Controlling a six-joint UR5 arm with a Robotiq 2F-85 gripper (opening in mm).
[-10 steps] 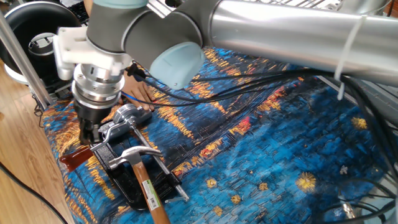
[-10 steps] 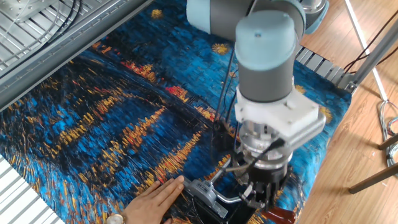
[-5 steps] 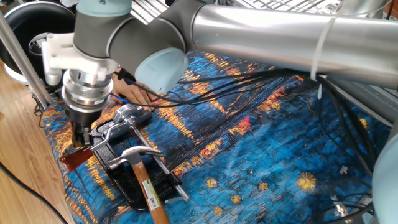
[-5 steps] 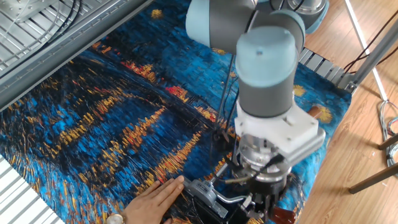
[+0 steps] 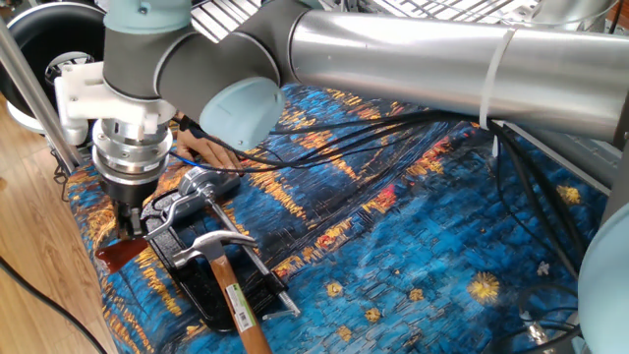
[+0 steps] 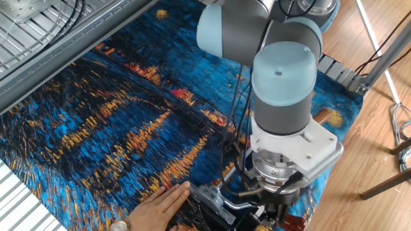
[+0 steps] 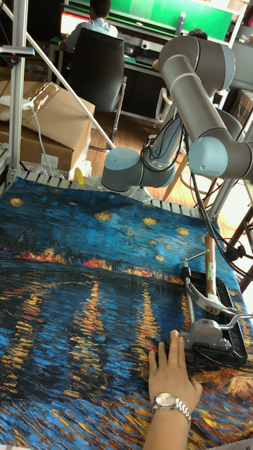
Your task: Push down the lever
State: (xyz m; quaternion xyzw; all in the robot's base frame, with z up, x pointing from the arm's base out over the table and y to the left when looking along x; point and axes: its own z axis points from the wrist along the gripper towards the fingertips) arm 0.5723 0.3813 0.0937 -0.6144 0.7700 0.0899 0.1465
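The lever's dark-red end lies low on the cloth at the table's left corner. Its thin silver rod runs up to the round silver pivot on a black base. My gripper points down at a slant, its dark fingers close together, and its tips touch or nearly touch the rod just above the red end. In the other fixed view the gripper is at the bottom edge beside the red end. In the tall fixed view the pivot shows, while the gripper is out of frame.
A steel-headed hammer with a wooden shaft lies across the black base. A person's hand rests flat on the blue painted cloth beside the base. Black cables hang from the arm. The table edge is close on the left.
The gripper has shifted slightly down and sideways near the red end. The lever's red end, the hammer and the hand stay put.
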